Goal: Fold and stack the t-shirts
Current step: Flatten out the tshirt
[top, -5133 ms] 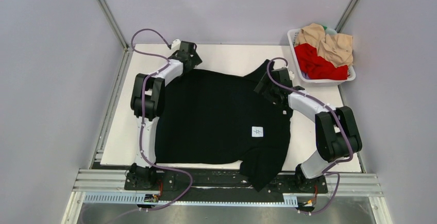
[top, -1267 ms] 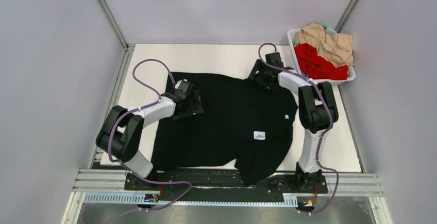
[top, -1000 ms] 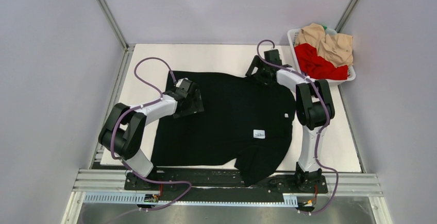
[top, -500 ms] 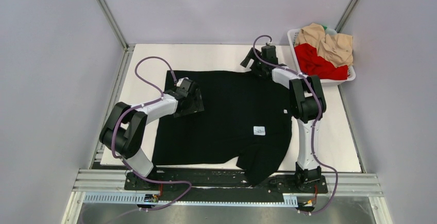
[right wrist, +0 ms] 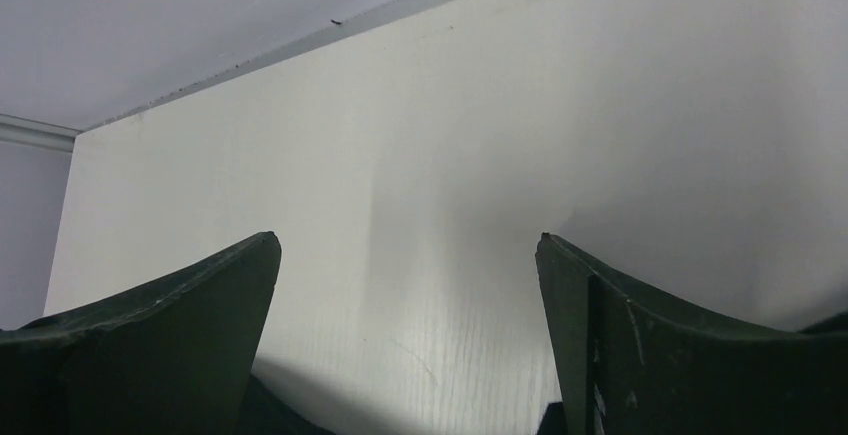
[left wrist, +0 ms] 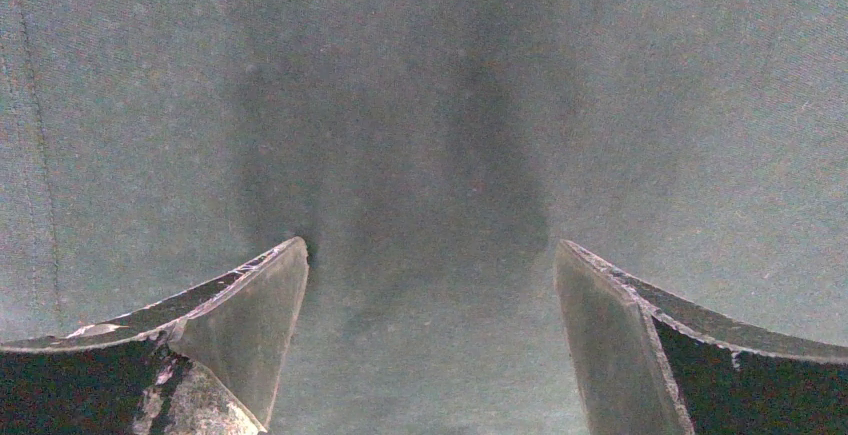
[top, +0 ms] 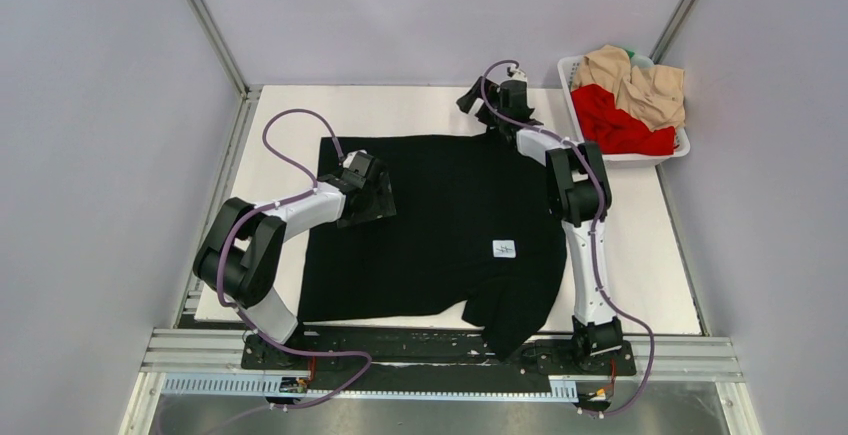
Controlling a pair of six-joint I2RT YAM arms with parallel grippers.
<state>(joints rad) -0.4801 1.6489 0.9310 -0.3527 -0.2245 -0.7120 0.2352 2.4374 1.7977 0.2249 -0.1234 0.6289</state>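
Observation:
The black t-shirt (top: 440, 225) lies spread flat on the white table (top: 400, 110), its small white tag (top: 503, 248) facing up and one sleeve hanging over the near edge. My left gripper (top: 372, 193) is open and rests low on the shirt's left part; in the left wrist view the gripper (left wrist: 430, 246) has only black cloth (left wrist: 430, 105) between its fingers. My right gripper (top: 480, 107) is open and empty at the shirt's far edge; in the right wrist view the gripper (right wrist: 407, 238) is over bare table with black cloth (right wrist: 270, 417) just below. The red shirt (top: 615, 127) and beige shirt (top: 640, 80) lie crumpled in the basket.
The white plastic basket (top: 625, 158) stands at the table's far right corner. Grey walls with metal posts close in the left, far and right sides. A metal rail (top: 430, 355) with the arm bases runs along the near edge.
My right arm has stretched farther away and to the left, to the shirt's far edge, and that corner of the shirt now lies flatter. My left gripper has barely moved in the last second.

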